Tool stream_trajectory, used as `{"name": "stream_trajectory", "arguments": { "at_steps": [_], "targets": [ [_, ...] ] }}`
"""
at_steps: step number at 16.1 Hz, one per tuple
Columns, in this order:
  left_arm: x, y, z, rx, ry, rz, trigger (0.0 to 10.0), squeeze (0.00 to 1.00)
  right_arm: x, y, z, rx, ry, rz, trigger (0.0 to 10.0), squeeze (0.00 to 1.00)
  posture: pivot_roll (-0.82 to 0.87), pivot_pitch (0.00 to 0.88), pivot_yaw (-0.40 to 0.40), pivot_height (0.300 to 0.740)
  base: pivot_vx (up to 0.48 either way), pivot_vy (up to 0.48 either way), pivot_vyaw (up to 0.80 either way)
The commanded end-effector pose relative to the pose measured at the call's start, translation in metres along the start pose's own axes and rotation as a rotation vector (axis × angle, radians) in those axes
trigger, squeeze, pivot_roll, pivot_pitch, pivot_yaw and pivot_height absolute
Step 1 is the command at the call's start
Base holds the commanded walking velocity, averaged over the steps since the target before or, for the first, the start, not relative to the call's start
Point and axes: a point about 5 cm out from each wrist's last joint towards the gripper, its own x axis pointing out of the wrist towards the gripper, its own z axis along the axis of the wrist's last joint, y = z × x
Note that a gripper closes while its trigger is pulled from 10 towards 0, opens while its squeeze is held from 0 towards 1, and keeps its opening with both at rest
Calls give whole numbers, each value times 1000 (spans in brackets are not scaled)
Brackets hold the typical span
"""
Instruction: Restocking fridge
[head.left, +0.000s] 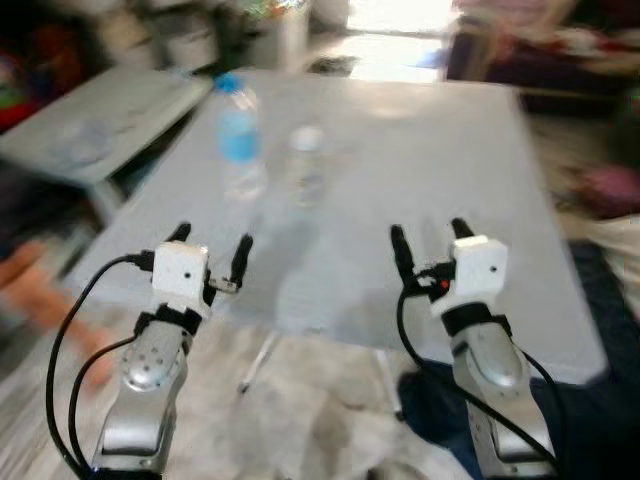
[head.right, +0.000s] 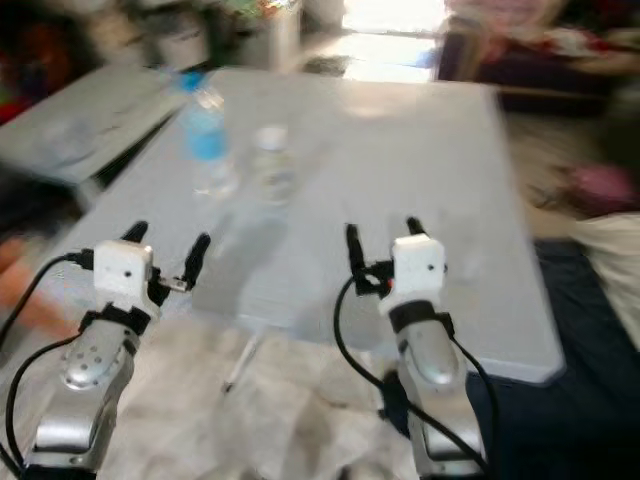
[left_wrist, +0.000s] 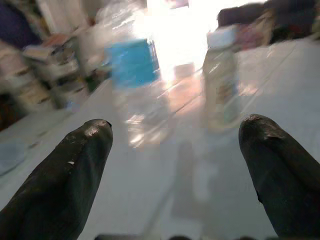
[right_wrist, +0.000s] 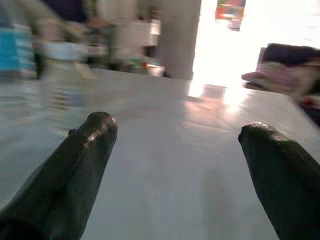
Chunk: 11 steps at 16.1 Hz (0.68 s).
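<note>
A grey surface (head.left: 430, 180) stretches out ahead of the robot, and the whole scene is smeared with motion blur. Two bottles stand upright on it, toward the far left part. The one with the blue cap and blue label (head.left: 238, 135) is a little farther back and to the left; the clear bottle with the white cap (head.left: 306, 165) stands just beside it on the right, the two apart.

Both arms are raised over the near edge of the surface. The left gripper (head.left: 211, 252) hovers at the near left edge, jaws apart with nothing between them, and its wrist view looks between the fingers (left_wrist: 65, 175) straight at the two bottles. The right gripper (head.left: 428, 240) hangs over the near middle of the surface, jaws also apart and empty, well to the right of the bottles.

A second, lower grey table (head.left: 90, 120) sits off to the left, and dark cloth (head.left: 600, 380) lies on the floor at the right.
</note>
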Motion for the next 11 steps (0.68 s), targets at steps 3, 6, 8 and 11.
{"name": "stream_trajectory", "arguments": {
  "at_steps": [3, 6, 8, 11],
  "targets": [
    [-1, 2, 1, 1, -22, 39, 10000, 0, 4, 11, 4, -8, -22, 45, 10000, 0, -5, 0, 13, 740, 216, 209, 0],
    [-13, -1, -9, -41, 31, 93, 10000, 0, 4, 11, 4, -5, -17, 71, 10000, 0, 3, 0, -13, 740, 0, 0, 0],
    [-16, -1, -9, -41, 23, 93, 10000, 0, 4, 13, 7, -6, -36, 90, 10000, 0, 6, 0, -17, 740, 0, 0, 0],
    [-10, 6, -1, -24, -18, 104, 10000, 0, 9, 14, 10, -4, -47, 83, 10000, 0, 15, 0, -15, 740, 195, 0, 0]
  ]
}}
